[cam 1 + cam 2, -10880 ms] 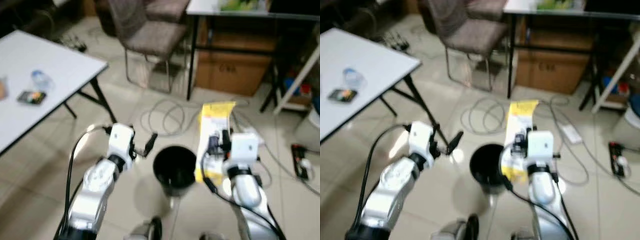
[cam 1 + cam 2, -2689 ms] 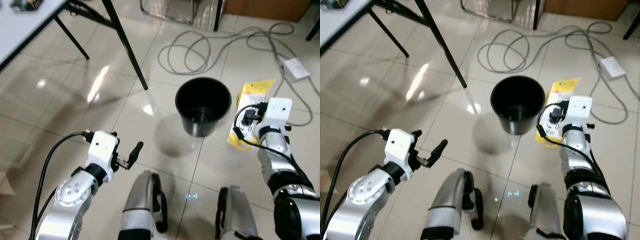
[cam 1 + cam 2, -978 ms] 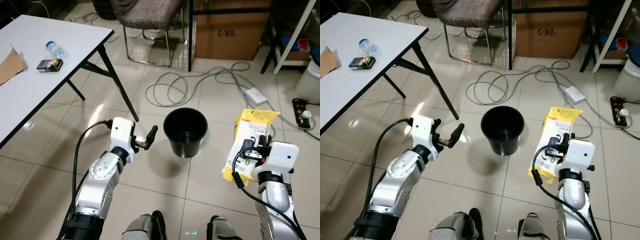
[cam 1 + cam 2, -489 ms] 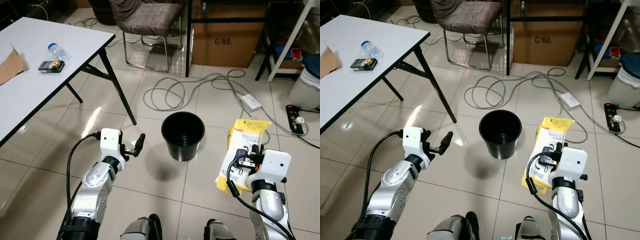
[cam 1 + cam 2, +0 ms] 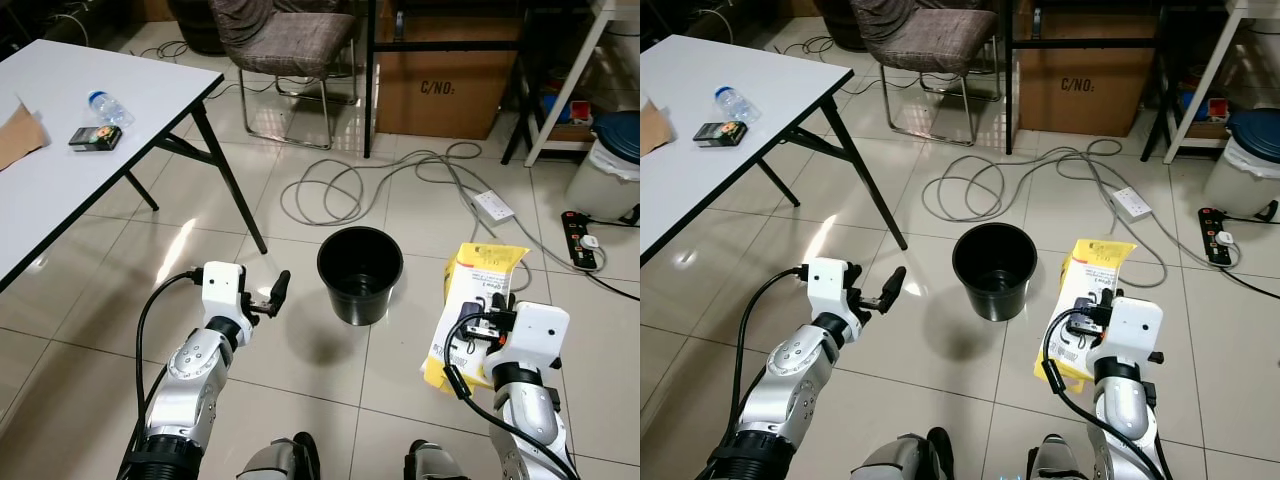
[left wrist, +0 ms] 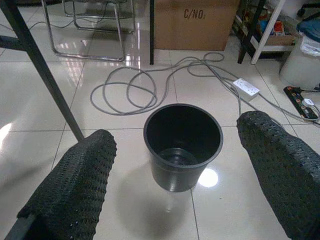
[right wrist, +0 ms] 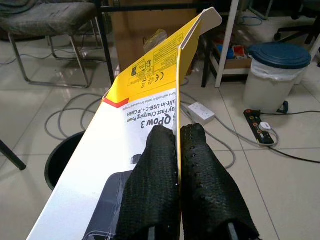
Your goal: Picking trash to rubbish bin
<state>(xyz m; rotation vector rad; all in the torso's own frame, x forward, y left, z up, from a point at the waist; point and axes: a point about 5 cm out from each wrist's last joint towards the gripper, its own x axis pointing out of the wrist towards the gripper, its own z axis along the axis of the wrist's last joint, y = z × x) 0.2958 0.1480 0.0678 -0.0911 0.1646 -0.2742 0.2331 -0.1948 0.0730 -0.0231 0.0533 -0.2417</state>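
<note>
Plainly, the yellow-and-white package (image 5: 470, 311) was pinched edge-on between the closed fingers of the right gripper (image 7: 177, 170), held above the tiled floor (image 5: 300, 380) just to the right of the black bin (image 5: 359, 273). The left gripper (image 5: 278, 289) hovered left of the bin, its fingers (image 6: 75, 185) spread wide and holding nothing. Grey cables (image 5: 340, 190) coiled beyond the bin; a white table (image 5: 90, 150) stood further left.

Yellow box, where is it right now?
The yellow box is pinched in the right gripper, held above the floor on the robot's right, just right of the black bin and not yet over it.
</note>
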